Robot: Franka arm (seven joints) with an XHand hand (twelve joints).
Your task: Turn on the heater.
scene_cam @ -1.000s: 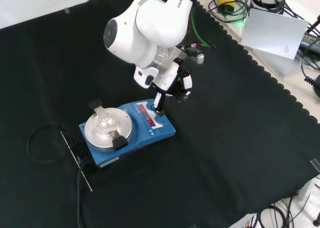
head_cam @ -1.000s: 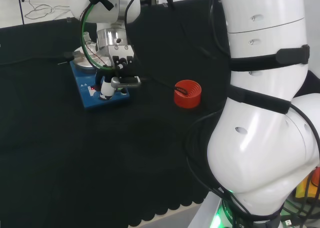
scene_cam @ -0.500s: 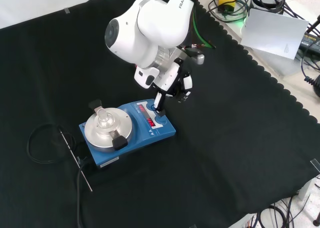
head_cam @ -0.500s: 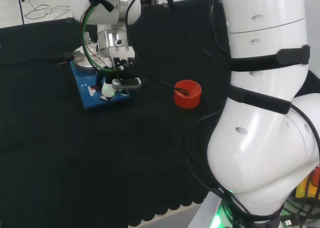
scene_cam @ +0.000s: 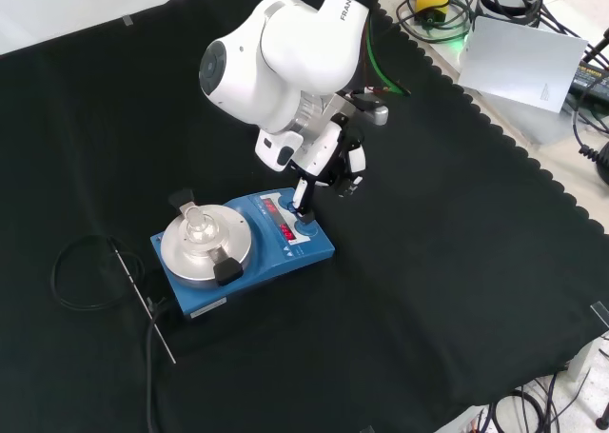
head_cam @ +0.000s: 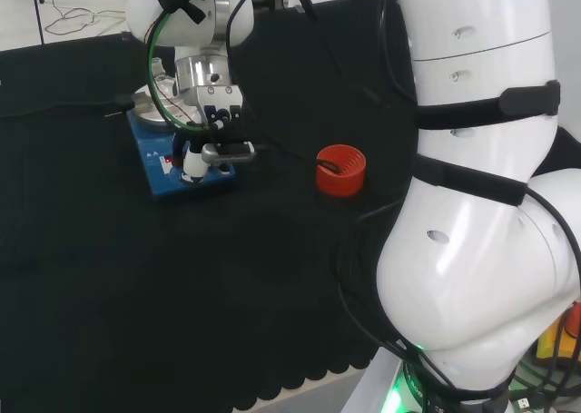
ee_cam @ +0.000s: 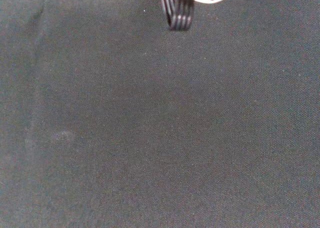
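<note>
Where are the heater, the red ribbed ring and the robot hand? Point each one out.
heater point(scene_cam: 319, 247): front view, blue front corner.
red ribbed ring point(head_cam: 341, 181): head view, ribbed outer wall.
robot hand point(scene_cam: 335, 162): front view, black and white palm.

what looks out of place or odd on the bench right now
Nothing looks spilled or damaged. The blue heater sits flat on the black cloth, the hand is at its control panel, and the red ribbed stand sits upright apart.

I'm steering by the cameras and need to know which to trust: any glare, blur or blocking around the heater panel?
Front view: heater evenly lit, its metal plate shiny without washout, hand sharp. Head view: the arm's links bright at the right. Wrist view: plain cloth, blurred white part at top.
</note>
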